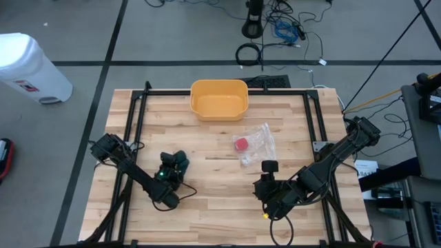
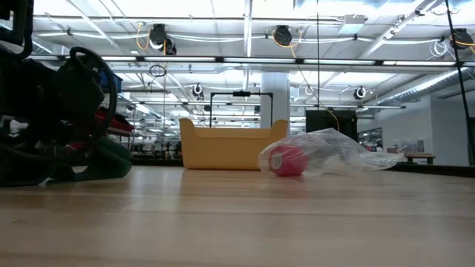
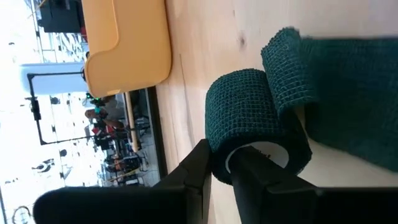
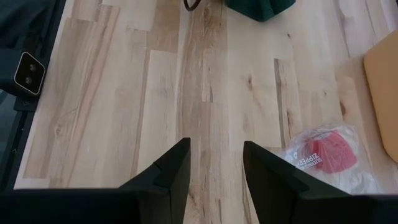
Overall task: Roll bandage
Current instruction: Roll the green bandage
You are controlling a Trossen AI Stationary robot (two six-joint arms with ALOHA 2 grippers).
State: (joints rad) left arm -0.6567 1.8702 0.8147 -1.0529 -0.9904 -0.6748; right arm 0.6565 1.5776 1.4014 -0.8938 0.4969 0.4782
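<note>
Green elastic bandage roll [image 3: 245,112] sits left of centre on the wooden table [image 1: 207,213], toward the front edge, with a loose tail of the same green weave [image 3: 348,93] trailing off it flat on the wood. Roll looks mostly wound around a pale core; tail still out, so I'd judge the job well started but not finished. Remaining: wind in the tail and seat the end.

Left gripper [image 3: 221,171] is at the roll, fingers nearly together, pinching the roll's wall at the core: one finger inside the core, one outside on the weave. In the high view the left gripper [image 1: 169,176] sits right over the bandage [image 1: 176,164]. Right gripper [image 4: 214,165] hovers over bare wood near the front edge, right of centre, jaws apart, holding nothing.

Counts:
- bandage: one roll, one loose tail
- yellow plastic bin [image 1: 218,98]: one, at the back edge, centre; looks empty from above
- clear plastic zip bag [image 1: 256,145]: one, right of centre, with one red roll-like item [image 1: 240,144] inside
- arms: two

Bag and bin sit well apart from the bandage, untouched as far as I can see.
</note>
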